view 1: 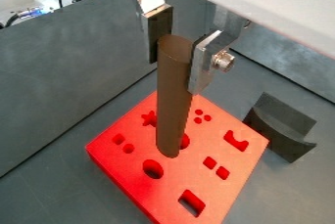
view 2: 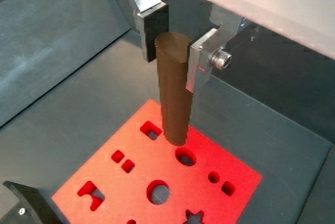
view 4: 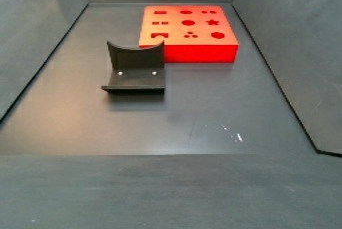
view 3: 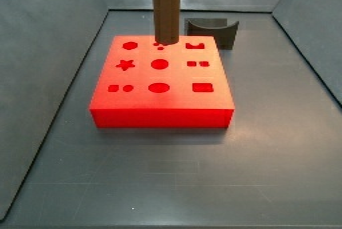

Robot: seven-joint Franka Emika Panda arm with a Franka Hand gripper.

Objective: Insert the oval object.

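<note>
Brown oval peg (view 1: 171, 96), clamped upright in the gripper (view 1: 179, 44) fingers, hangs above the red block (view 1: 131, 174), not yet inserted.

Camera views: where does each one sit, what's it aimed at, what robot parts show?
Wrist view: beside the gripper, looking down the oval object at the red block; silver fingers show.
Wrist view: same mount, other side; gripper, peg, block, fingers.
Side view: near the block, peg hanging over it; no gripper visible.
Side view: farther off, fixture in front of the block.
Shared by all: the red block.
</note>
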